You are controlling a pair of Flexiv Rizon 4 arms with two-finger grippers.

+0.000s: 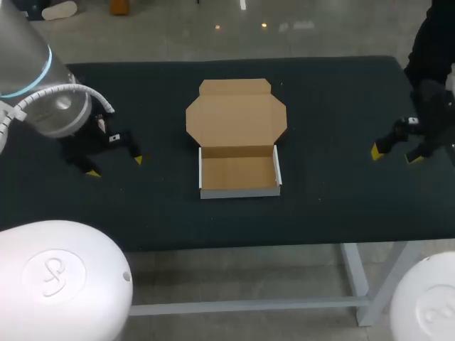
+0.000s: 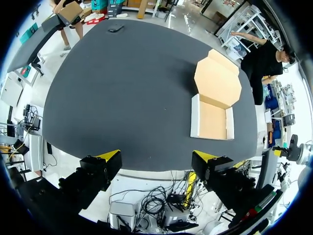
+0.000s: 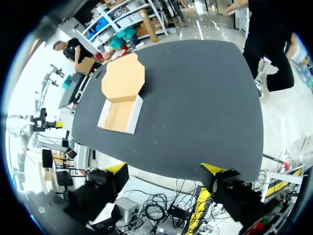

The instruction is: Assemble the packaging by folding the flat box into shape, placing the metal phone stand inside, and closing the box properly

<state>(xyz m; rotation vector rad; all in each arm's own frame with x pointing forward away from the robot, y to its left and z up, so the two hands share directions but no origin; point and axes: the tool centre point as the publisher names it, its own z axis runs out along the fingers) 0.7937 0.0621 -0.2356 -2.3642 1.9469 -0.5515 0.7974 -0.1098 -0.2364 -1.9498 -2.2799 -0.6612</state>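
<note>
A cardboard box (image 1: 238, 172) sits folded into a shallow tray at the table's middle, white outside and brown inside, with its lid (image 1: 236, 114) lying flat and open behind it. The tray looks empty. The box (image 2: 212, 119) is ahead of my left gripper and off to one side; the box (image 3: 120, 114) is likewise ahead and to one side of my right gripper. My left gripper (image 1: 114, 165) hovers open over the table's left part. My right gripper (image 1: 392, 153) hovers open at the right. Both hold nothing. I see no metal phone stand in any view.
The dark table top (image 1: 142, 206) stretches bare around the box. A small dark object (image 2: 116, 28) lies near the table's far edge in the left wrist view. A person in black stands beyond the table's right end, not touching it.
</note>
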